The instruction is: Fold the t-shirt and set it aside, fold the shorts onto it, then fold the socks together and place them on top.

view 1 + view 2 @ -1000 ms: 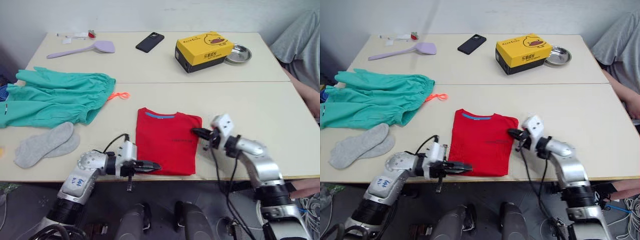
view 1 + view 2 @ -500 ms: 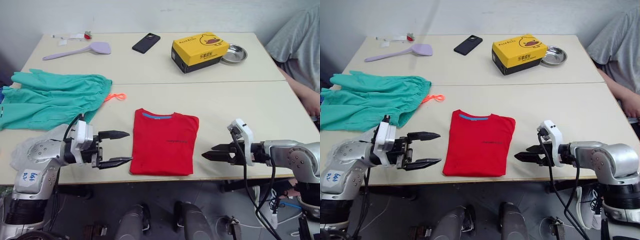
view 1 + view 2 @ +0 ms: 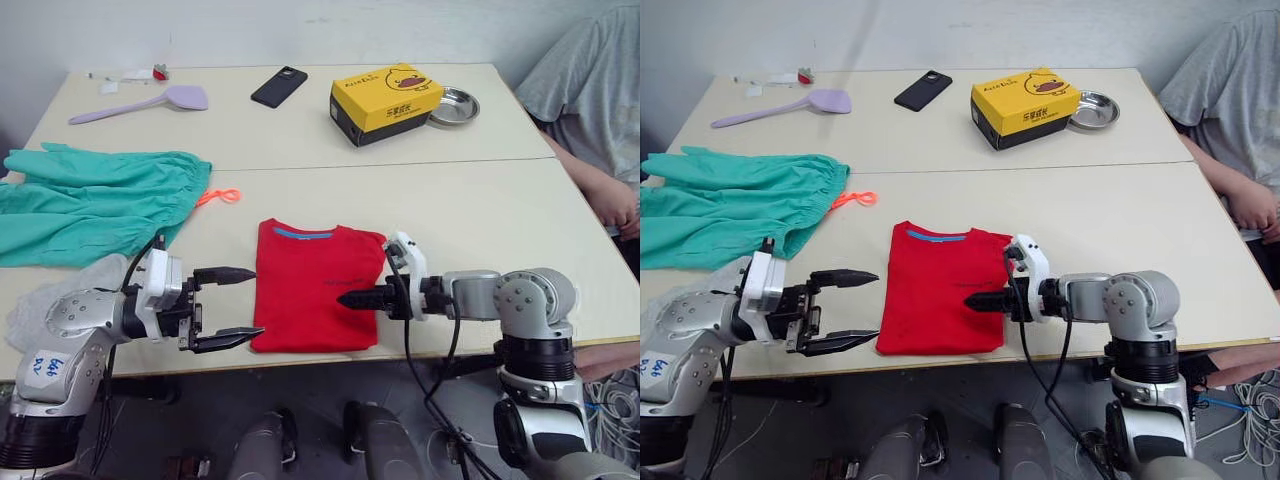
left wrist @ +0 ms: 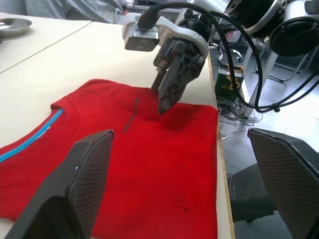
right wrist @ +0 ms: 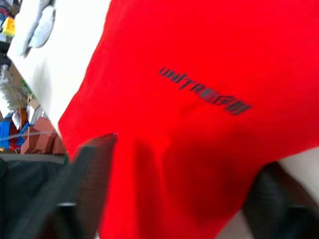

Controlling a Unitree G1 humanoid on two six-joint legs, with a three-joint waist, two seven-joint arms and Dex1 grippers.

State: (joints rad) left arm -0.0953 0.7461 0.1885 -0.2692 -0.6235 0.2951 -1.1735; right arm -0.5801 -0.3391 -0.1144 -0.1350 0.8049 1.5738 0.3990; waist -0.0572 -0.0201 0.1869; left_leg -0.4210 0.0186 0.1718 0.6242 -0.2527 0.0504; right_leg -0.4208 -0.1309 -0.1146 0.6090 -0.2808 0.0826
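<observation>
The t-shirt (image 3: 316, 284) is seen folded flat at the table's (image 3: 480, 210) near edge. The left gripper (image 3: 231, 306) is held spread wide just beside its left edge, gripping nothing. The right gripper (image 3: 352, 298) is pressed over the shirt's right side, its 2 fingers apart. The shorts (image 3: 95, 201) lie far left.

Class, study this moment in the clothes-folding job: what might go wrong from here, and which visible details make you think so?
1. The right gripper hovers over the folded t-shirt; a careless grab could undo the fold.
2. The t-shirt lies at the table front edge, so a push could slide it off.
3. The left gripper, jaws open, is beside the t-shirt with the socks near its arm; a sweep could drag them.
</observation>
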